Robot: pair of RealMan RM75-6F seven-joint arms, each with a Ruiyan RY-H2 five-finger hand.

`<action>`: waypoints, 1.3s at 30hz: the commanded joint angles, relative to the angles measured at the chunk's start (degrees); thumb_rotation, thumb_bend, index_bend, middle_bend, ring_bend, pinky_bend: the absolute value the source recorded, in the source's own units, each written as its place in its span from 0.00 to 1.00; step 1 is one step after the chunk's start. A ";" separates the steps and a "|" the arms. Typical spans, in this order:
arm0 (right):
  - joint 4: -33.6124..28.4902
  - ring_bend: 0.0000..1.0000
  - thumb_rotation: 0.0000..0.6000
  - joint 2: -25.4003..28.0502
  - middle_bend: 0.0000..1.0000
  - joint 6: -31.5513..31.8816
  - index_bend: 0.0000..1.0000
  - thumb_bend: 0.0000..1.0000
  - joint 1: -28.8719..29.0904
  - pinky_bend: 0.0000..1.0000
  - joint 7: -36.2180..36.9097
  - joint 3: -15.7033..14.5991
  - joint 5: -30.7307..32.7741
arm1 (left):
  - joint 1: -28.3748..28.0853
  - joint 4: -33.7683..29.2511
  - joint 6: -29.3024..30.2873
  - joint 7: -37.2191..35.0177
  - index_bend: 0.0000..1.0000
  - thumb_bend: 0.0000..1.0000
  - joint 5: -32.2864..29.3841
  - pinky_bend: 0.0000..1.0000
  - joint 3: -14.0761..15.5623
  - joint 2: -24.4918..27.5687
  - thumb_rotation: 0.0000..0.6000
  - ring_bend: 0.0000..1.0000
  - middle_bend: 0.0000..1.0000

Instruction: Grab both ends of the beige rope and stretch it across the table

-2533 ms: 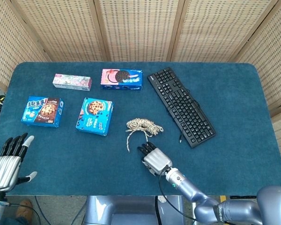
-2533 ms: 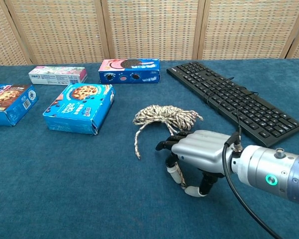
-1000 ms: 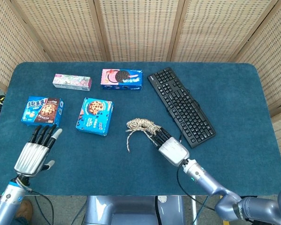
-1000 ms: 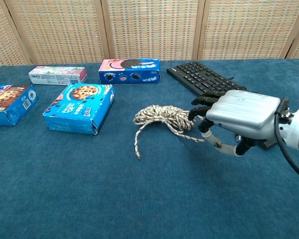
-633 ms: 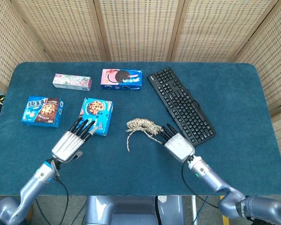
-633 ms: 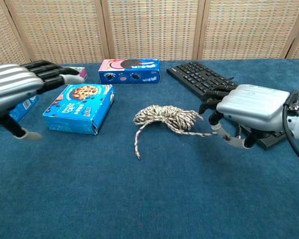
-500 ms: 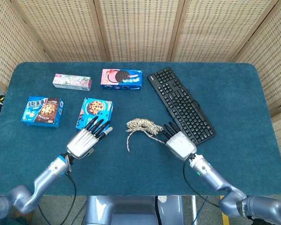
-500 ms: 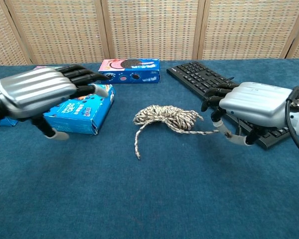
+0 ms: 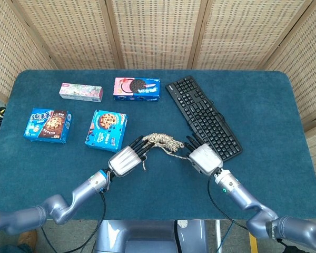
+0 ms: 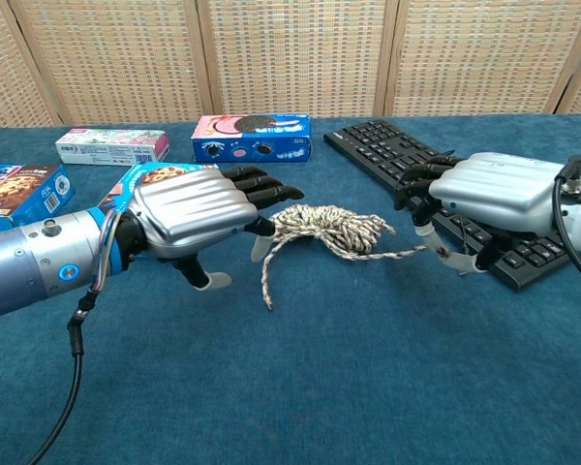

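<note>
- Head view: the rope (image 9: 159,141) lies mostly as a loose coil near the middle of the table (image 9: 263,95), between the two hands, with the keyboard (image 9: 203,118) just to one side. One strand runs from the coil to the right hand (image 9: 203,157), whose fingers are closed over that end. The left hand (image 9: 125,159) sits at the coil's other side, fingers apart and reaching toward the strand that trails down from the coil; whether they touch it cannot be told here.
- Chest view: the right hand (image 10: 494,201) pinches its rope (image 10: 331,227) end, and the strand from coil to hand looks nearly taut. The left hand (image 10: 189,211) is spread, holding nothing, its fingertips just beside the coil and above the loose tail.
- Judgement: one end is secured, the second grab is still to be made. Next, the left hand should lower onto the free tail and close on it; then both hands draw apart to unwind the coil.
</note>
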 commanded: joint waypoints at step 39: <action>3.74 0.00 1.00 -1.45 0.18 -0.48 0.65 0.44 -0.05 0.00 3.77 0.36 -1.09 | -4.13 12.42 1.14 -0.99 0.54 0.36 -3.69 0.00 4.28 -11.64 1.00 0.00 0.00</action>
